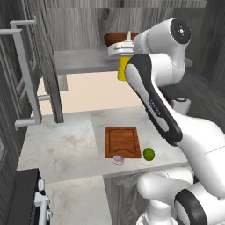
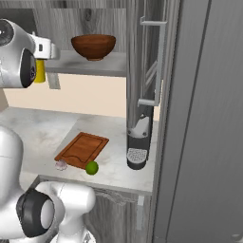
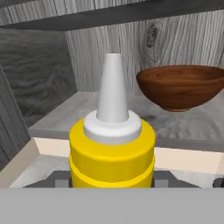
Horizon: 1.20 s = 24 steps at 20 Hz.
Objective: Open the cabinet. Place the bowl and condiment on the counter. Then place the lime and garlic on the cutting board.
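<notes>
The cabinet [image 1: 46,66] stands open, both doors swung out. My gripper [image 1: 123,57] [image 2: 42,59] [image 3: 112,177] is shut on the yellow condiment [image 1: 122,70] [image 2: 40,71] [image 3: 112,153]. It holds the bottle upright just in front of the grey shelf's edge. The dark wooden bowl [image 1: 115,38] [image 2: 93,46] [image 3: 181,87] sits further back on that shelf. Below, the cutting board [image 1: 122,141] [image 2: 81,148] lies bare on the marbled counter [image 1: 61,145]. The lime [image 1: 149,154] [image 2: 92,167] and the garlic [image 1: 118,159] [image 2: 61,164] rest on the counter at the board's near edge.
A black coffee machine [image 2: 138,142] stands on the counter right of the board, under the right cabinet door [image 2: 147,61]. The left door's bar handle [image 1: 26,74] juts toward me. A stove [image 1: 26,197] sits at the lower left.
</notes>
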{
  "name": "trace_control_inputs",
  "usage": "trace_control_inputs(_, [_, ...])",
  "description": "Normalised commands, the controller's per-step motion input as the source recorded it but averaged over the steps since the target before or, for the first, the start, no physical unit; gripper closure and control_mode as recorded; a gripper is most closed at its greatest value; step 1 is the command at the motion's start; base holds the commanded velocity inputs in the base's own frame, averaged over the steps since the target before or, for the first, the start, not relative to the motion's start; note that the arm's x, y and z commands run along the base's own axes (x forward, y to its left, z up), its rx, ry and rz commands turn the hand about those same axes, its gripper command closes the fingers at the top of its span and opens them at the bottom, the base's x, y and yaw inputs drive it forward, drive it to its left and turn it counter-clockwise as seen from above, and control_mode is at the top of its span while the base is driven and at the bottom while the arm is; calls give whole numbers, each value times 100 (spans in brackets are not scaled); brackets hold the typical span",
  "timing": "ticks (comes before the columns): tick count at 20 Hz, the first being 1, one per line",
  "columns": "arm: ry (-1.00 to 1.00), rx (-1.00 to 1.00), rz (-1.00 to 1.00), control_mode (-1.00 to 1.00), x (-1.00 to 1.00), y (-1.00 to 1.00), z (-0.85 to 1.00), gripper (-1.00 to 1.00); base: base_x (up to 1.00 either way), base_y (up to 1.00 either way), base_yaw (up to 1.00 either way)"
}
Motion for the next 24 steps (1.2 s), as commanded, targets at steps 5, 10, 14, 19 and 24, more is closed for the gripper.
trace_control_inputs(5, [0,0,-8,-100,-89,-59,-4,100,0,0,0])
trace_control_inputs(10, [7,-3,-3,-100,-46,-48,-31,100,0,0,0])
trace_control_inputs(14, [13,-6,0,-100,-24,-39,-43,100,0,0,0])
trace_control_inputs(19, [17,-5,0,-100,-18,-43,-38,100,0,0,0])
trace_control_inputs(24, [15,-6,0,-100,-16,-47,-36,100,0,0,0])
